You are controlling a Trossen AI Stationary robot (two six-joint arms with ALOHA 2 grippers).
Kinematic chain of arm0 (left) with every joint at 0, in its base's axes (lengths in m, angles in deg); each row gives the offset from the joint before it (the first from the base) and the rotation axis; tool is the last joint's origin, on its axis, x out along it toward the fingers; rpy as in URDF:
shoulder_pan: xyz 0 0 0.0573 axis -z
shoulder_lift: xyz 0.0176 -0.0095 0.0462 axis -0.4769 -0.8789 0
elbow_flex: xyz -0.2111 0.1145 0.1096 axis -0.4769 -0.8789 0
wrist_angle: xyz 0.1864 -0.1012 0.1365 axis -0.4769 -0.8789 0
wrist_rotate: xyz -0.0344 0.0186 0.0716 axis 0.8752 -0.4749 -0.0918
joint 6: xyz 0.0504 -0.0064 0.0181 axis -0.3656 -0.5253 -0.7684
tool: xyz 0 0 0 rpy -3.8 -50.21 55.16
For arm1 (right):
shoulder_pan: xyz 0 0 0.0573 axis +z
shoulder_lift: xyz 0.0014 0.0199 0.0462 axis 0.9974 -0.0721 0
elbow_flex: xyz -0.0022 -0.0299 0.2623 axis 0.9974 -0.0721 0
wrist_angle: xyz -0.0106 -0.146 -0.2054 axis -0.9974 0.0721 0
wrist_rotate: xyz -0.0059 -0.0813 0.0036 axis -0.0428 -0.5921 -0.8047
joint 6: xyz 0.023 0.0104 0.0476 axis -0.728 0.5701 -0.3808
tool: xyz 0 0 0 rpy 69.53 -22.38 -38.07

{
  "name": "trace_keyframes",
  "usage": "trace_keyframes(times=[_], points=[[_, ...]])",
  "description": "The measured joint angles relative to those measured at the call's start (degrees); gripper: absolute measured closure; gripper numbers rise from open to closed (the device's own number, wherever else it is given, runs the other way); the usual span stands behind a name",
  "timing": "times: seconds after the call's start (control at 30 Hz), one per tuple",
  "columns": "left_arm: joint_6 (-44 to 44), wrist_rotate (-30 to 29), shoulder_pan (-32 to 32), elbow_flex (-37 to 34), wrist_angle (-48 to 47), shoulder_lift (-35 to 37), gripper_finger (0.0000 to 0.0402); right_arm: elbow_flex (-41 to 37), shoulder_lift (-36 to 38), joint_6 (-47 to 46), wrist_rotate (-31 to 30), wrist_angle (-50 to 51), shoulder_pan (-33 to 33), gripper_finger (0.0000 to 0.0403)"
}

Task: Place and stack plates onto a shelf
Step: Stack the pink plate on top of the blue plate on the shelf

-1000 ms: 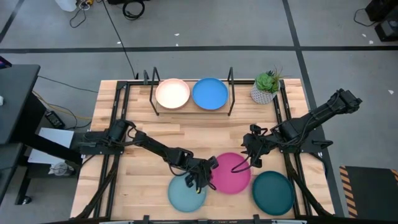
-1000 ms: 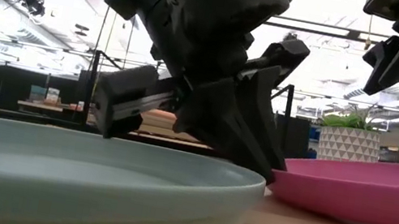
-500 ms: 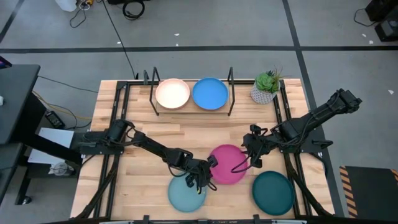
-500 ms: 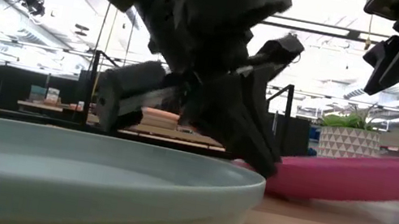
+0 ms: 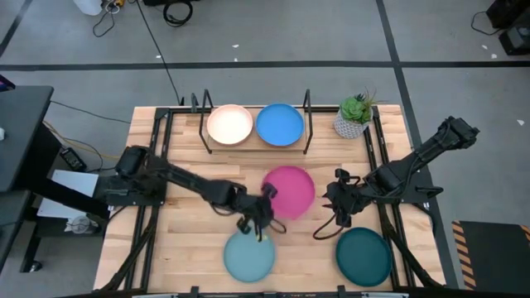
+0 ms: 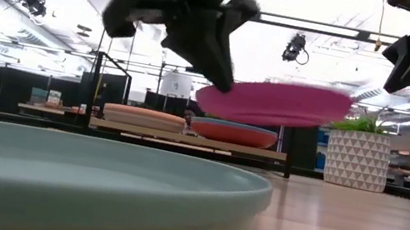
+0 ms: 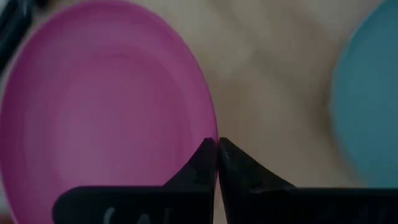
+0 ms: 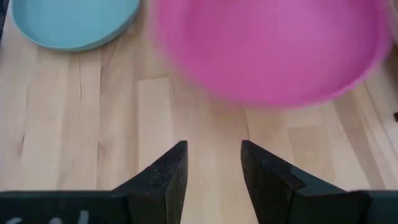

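Magenta plate [image 5: 289,191]: pinched by its rim in the left gripper [image 5: 267,195], held clear of the table, mid-table in front of the shelf [image 5: 255,141].
Left jaws: closed tight on the plate's edge; left wrist view shows the two fingertips [image 7: 207,157] meeting right at the rim, plate [image 7: 106,106] filling the frame beside them.
Right gripper [image 5: 339,201]: just off the magenta plate's right side, above bare wood, nothing between its fingers; jaws apart with a clear gap in the right wrist view [image 8: 213,168].
High view only: full layout. Peach plate [image 5: 229,124] and blue plate [image 5: 279,124] sit side by side on the shelf board, filling its width between the black uprights. Light blue plate [image 5: 249,257] at the near edge, dark teal plate [image 5: 363,255] at the near right corner. Potted plant [image 5: 354,115] just right of the shelf.
Low view only: height. Magenta plate [image 6: 275,104] hangs roughly level, slightly tilted, above the level of the two shelf plates [image 6: 144,117]. Light blue plate [image 6: 91,184] fills the foreground, flat on the table.
Right wrist view only: magenta plate [image 8: 270,46] blurred ahead of the fingers, light blue plate [image 8: 71,22] off to one side.
Open room: bare wood strip between shelf and held plate; wood also bare between the two near plates.
Edges: light blue and teal plates both close to the table's near edge.
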Motion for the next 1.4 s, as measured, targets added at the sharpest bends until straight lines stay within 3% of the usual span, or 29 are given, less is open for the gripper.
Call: trace_keyframes(times=[0.17, 0.3, 0.53, 0.8, 1.03, 1.3, 1.4], points=[[-2.17, -3.74, -5.61, 0.01, -2.98, 4.14, 0.0392, 0.00, 0.00, 1.25, -3.73, -0.44, 1.75, 0.0248], [-3.02, -3.27, -12.82, 0.05, -4.76, 5.94, 0.0392, -0.02, 0.00, 1.50, -5.84, -0.58, 2.54, 0.0248], [-7.89, -0.35, -23.70, 2.49, -6.38, 4.81, 0.0392, -0.02, 0.00, 2.23, -9.07, -0.71, 4.10, 0.0248], [-11.87, 7.94, -31.75, 5.95, -3.14, 2.76, 0.0393, -1.01, 0.00, 3.30, -11.06, -2.14, 4.32, 0.0248], [-14.11, 10.06, -34.92, 5.95, -1.71, -2.20, 0.0393, -2.66, 0.12, 3.03, -11.83, -3.55, 4.25, 0.0248], [-16.20, 9.95, -34.46, 5.93, 0.20, -4.05, 0.0392, -2.67, 0.17, 2.90, -11.54, -4.63, 4.25, 0.0248], [-16.13, 10.01, -34.36, 5.91, 0.17, -4.07, 0.0369, -2.67, 0.15, 2.82, -11.46, -4.66, 4.25, 0.0248]])
